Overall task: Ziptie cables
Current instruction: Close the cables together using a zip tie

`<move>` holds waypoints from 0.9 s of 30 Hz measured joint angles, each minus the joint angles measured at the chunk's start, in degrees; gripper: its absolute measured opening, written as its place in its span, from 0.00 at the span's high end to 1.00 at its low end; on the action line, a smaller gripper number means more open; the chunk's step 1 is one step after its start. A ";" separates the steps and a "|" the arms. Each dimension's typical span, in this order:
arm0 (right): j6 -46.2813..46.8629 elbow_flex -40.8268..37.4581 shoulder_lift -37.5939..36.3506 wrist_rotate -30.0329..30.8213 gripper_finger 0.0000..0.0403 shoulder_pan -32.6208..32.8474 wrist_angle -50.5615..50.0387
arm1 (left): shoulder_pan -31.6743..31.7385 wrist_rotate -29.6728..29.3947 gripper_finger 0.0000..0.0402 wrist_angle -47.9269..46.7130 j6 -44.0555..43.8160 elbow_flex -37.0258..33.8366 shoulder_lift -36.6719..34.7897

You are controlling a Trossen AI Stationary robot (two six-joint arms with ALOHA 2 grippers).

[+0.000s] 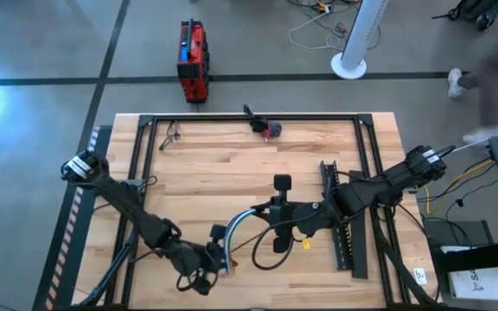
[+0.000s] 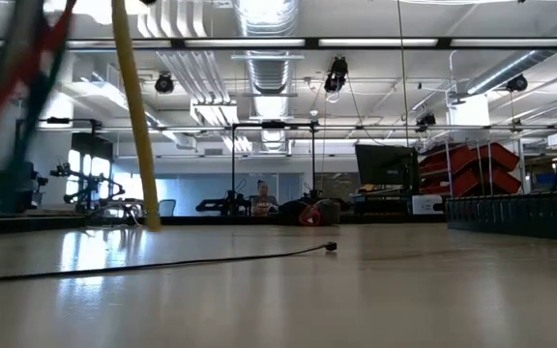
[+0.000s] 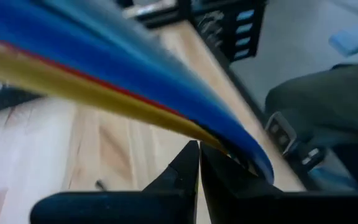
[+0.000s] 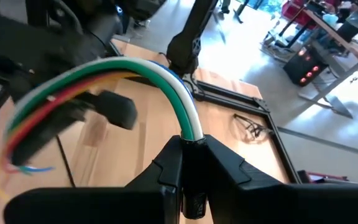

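The cables (image 1: pixel 242 221) are a bundle of blue, green, white, red and yellow wires. They arch clear of the table between my two grippers, near its near edge. My left gripper (image 1: pixel 217 257) (image 3: pixel 199 163) is shut beside one end. My right gripper (image 1: pixel 271 216) (image 4: pixel 191 146) is shut on the other. In the low view the cables (image 2: pixel 17 87) are a blur at the upper left. A long black toothed strip (image 2: pixel 162 263) lies flat on the wood, touched by neither gripper. My left gripper is shut beside the cables near one end (image 3: pixel 244 158). The blue, red and yellow wires run up and away from the fingertips (image 3: pixel 188 165), clear of the table. My right gripper pinches the bundle's other end (image 4: pixel 191 132) between its two fingers. The fingers point along the wires. From the fingertips (image 4: pixel 173 155) the white, green, red and yellow wires rise and bend over toward the left gripper.
A black slotted rack (image 1: pixel 340 220) lies under the right arm, toward the table's right side. A small dark and red object (image 1: pixel 266 128) and a thin wire loop (image 1: pixel 171 135) sit near the far edge. A black metal frame (image 1: pixel 249 116) rims the wooden top.
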 joint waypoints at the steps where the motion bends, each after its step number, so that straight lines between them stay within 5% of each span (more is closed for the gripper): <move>1: -0.01 0.00 0.00 0.00 0.93 -0.13 -0.04 | -0.46 0.00 1.00 0.06 0.34 0.62 0.00; 19: -1.69 -0.42 11.62 -0.80 0.93 -6.43 -0.52 | -3.46 3.19 1.00 1.05 -13.27 -0.36 7.94; 27: -12.45 -0.41 19.00 -11.09 0.93 -13.12 0.59 | -3.57 4.04 1.00 -8.32 -19.98 -0.34 6.86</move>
